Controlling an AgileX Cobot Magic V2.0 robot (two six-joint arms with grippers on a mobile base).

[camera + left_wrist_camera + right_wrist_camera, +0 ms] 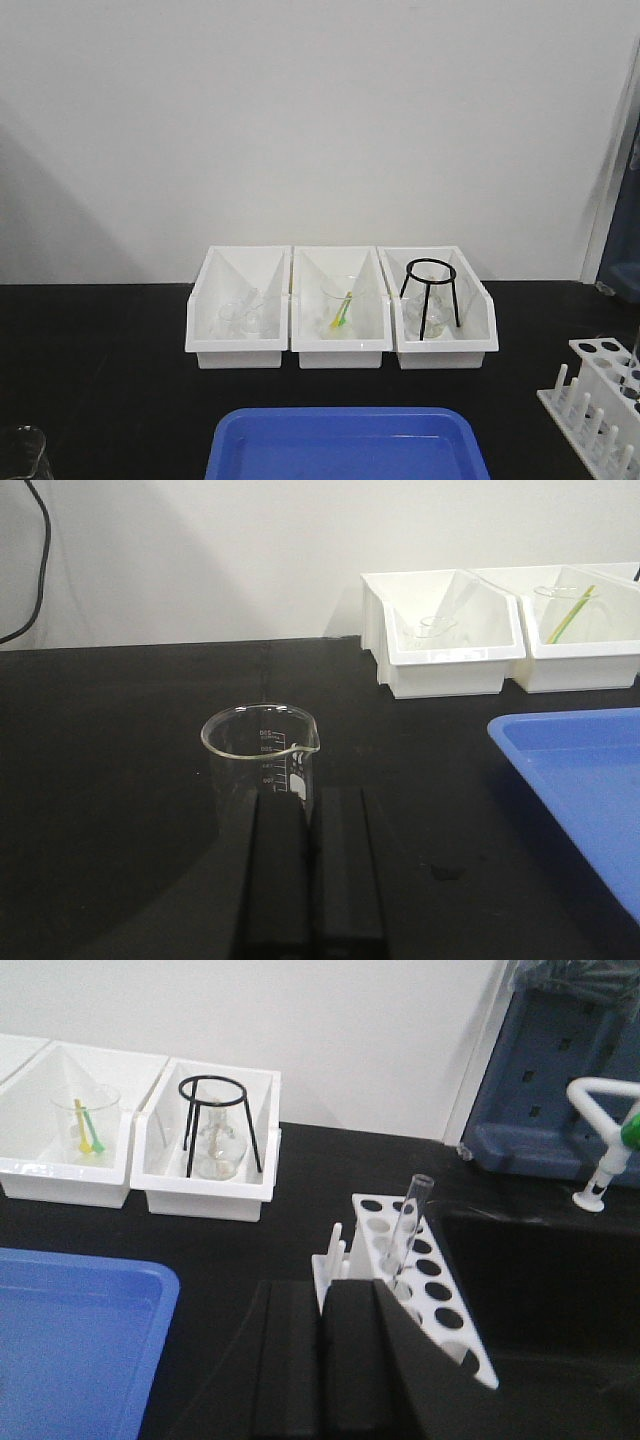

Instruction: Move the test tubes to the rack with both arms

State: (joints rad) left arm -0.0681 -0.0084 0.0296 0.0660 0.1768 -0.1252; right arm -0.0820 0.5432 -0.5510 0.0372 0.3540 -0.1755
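One clear test tube (409, 1222) stands tilted in a hole of the white rack (440, 1290), which is just ahead and to the right of my right gripper (322, 1286). That gripper is shut with nothing between its fingers. In the front view the rack (598, 398) is at the right edge of the black table. My left gripper (309, 796) is shut and holds nothing, low over the table right behind a glass beaker (262, 755). Clear glassware (240, 313) lies in the left bin; I cannot tell whether it is tubes. Neither arm shows in the front view.
Three white bins (340, 345) line the back of the table. The middle one holds a beaker with a yellow-green stick (342, 308), the right one a black tripod ring (430, 297). A blue tray (345, 450) lies at the front centre. A dark sink (560, 1300) lies right of the rack.
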